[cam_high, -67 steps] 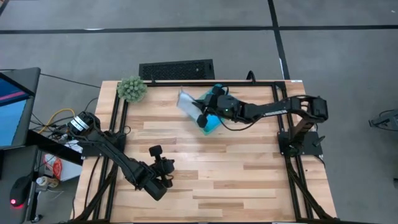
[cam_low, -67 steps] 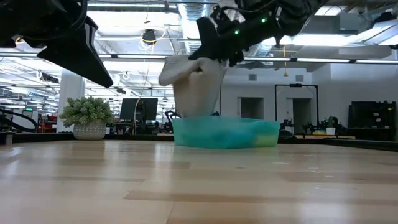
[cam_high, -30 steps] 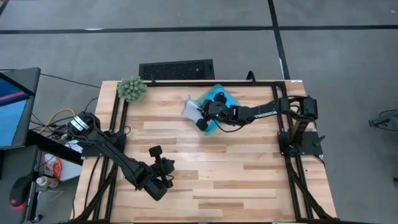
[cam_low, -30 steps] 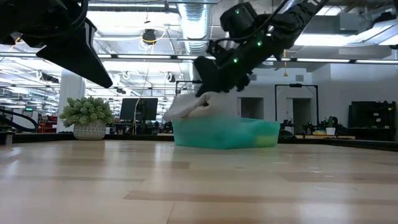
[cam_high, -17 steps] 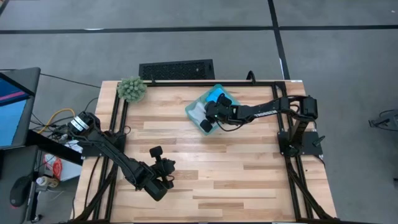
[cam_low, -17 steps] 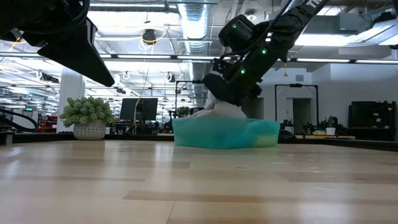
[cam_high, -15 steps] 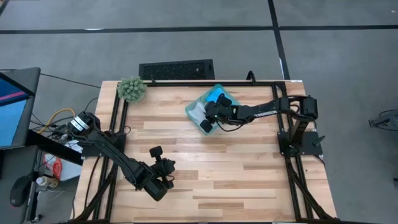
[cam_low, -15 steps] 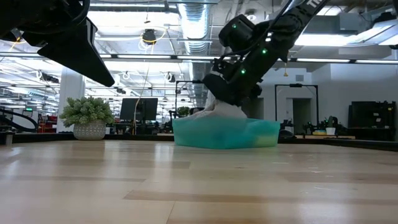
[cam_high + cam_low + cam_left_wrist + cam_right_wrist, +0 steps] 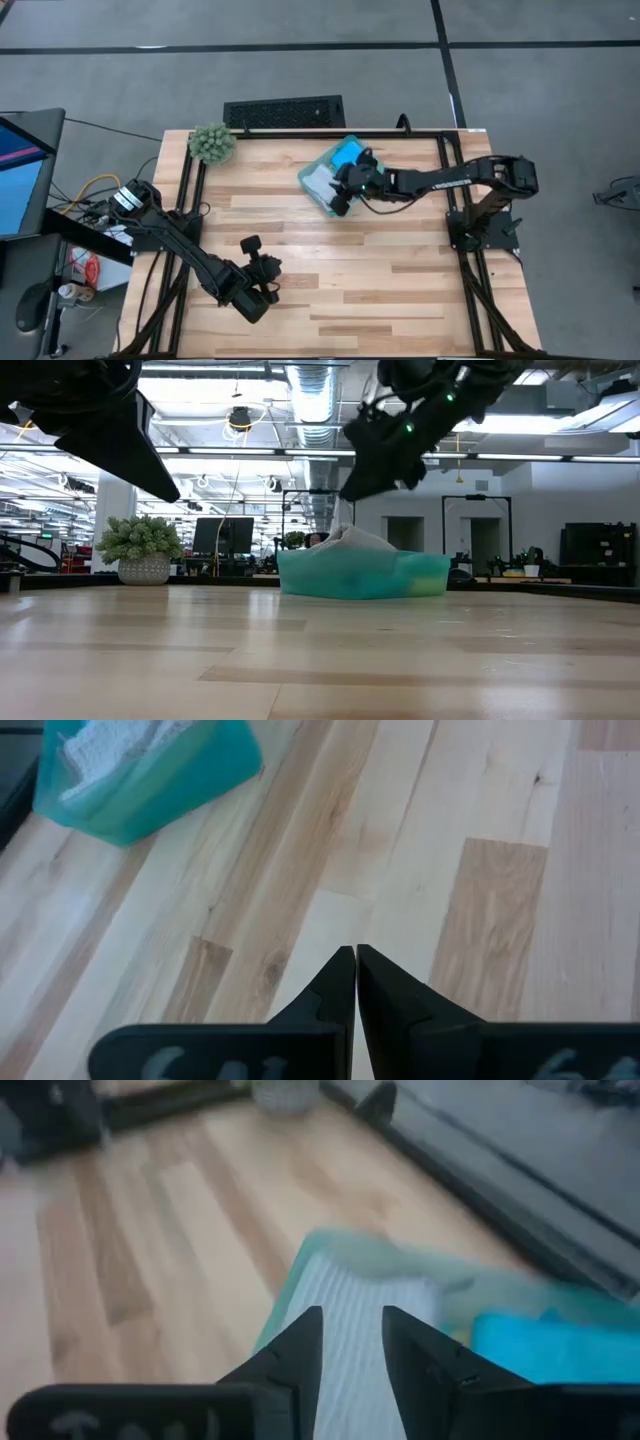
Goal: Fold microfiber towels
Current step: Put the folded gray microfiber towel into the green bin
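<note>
A translucent teal tray (image 9: 333, 205) stands at the table's far middle. In it lie a light grey microfiber towel (image 9: 318, 181) and, toward the far side, a bright blue one (image 9: 347, 154). The grey towel (image 9: 352, 1308) lies bunched, its top above the tray's rim (image 9: 352, 540). My right gripper (image 9: 339, 199) hovers open above the tray's near side, clear of the cloth (image 9: 372, 472). My left gripper (image 9: 268, 268) waits shut above bare wood near the table's front left (image 9: 355, 954).
A fuzzy green plant ball (image 9: 212, 143) sits at the far left corner. A black grille-like object (image 9: 285, 110) lies just beyond the far edge. Bare wood stretches across the table's middle and near right.
My right gripper has lowered the grey towel from over the tray's left rim down into the tray, opened and let it go. It has then risen a little. The towel now lies bunched in the tray.
</note>
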Controlling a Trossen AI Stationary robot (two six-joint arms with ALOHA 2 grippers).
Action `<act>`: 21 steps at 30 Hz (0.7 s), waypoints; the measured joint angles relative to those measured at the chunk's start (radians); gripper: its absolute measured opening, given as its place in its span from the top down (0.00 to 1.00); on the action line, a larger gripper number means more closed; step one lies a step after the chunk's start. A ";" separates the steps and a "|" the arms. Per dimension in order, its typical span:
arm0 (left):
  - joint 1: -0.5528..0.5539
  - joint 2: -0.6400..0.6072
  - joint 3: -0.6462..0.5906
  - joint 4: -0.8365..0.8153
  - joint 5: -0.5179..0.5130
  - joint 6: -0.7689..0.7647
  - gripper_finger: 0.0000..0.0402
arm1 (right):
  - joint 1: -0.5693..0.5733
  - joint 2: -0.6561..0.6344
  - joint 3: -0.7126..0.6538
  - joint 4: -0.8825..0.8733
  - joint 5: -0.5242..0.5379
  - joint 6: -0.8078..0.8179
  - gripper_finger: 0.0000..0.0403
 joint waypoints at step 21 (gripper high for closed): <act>0.000 0.000 0.000 0.011 -0.045 0.000 0.99 | 0.010 0.196 -0.066 0.115 -0.234 0.018 0.77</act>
